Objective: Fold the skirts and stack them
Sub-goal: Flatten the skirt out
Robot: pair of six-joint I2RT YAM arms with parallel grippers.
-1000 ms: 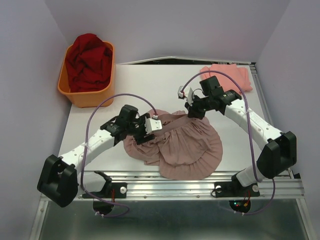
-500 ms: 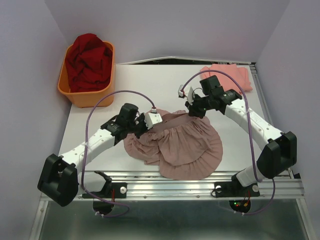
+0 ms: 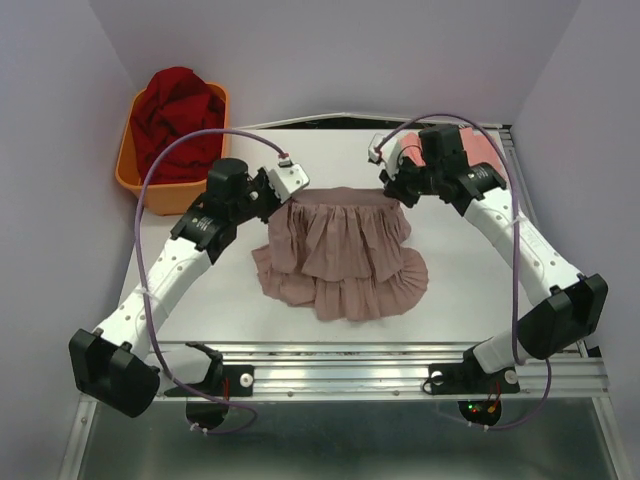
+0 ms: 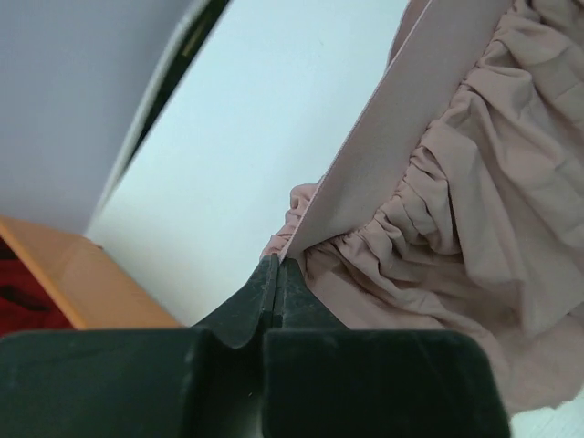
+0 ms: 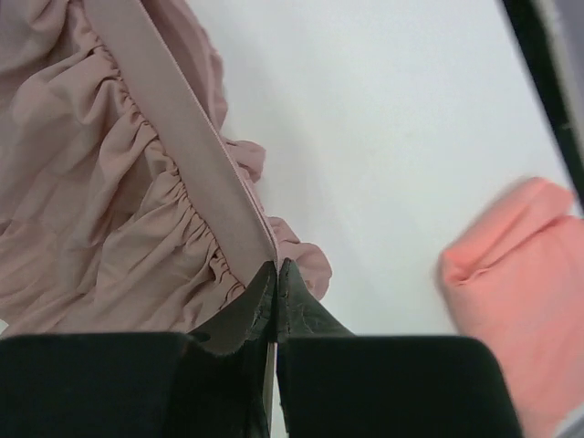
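Observation:
A dusty mauve-pink gathered skirt (image 3: 343, 250) hangs stretched between both arms, its waistband (image 3: 340, 193) pulled taut and its ruffled hem trailing on the white table (image 3: 460, 280). My left gripper (image 3: 281, 197) is shut on the waistband's left end (image 4: 315, 219); my right gripper (image 3: 397, 192) is shut on its right end (image 5: 233, 214). The left gripper (image 4: 276, 265) and right gripper (image 5: 276, 266) each pinch the band's corner between closed jaws. A brighter salmon-pink skirt (image 3: 470, 150) lies folded at the far right, also seen as the salmon-pink skirt (image 5: 525, 292) beside my right gripper.
An orange plastic tub (image 3: 165, 190) holding dark red cloth (image 3: 178, 120) stands at the far left corner. Purple cables loop above both arms. A metal rail (image 3: 400, 365) runs along the near table edge.
The left gripper shut on the waistband's left end. Both arms then rose and moved toward the far side, lifting and spreading the mauve skirt, which had lain bunched near the front.

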